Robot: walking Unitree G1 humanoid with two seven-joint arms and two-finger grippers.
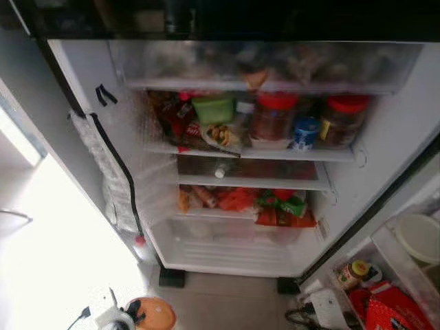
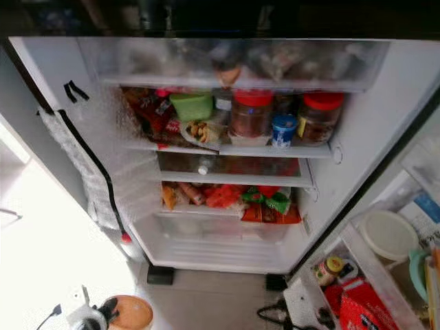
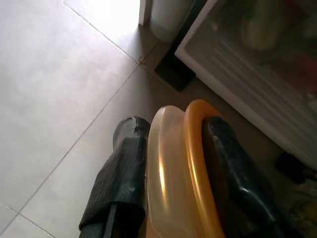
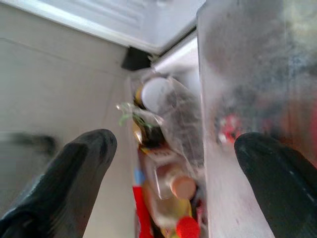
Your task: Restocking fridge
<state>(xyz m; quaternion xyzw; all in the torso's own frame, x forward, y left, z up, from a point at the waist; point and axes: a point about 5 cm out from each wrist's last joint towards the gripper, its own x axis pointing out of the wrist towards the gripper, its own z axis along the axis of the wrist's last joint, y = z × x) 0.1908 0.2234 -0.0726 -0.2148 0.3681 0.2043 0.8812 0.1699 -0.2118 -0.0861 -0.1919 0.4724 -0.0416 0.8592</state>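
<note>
I have the left end effector (image 3: 171, 163) clamped on the rim of an orange-lidded plastic container (image 3: 183, 168), light, stiff and slick, below the open fridge (image 1: 385, 148), while the right end effector (image 4: 178, 173) gapes wide.

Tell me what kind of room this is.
Likely a home kitchen: an open fridge stocked with jars, door shelves holding food, and a tiled floor.

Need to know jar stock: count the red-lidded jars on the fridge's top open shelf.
2. One red-lidded jar stands mid-shelf; the other at the shelf's right end, a small blue-lidded tub between them. More may hide behind.
</note>
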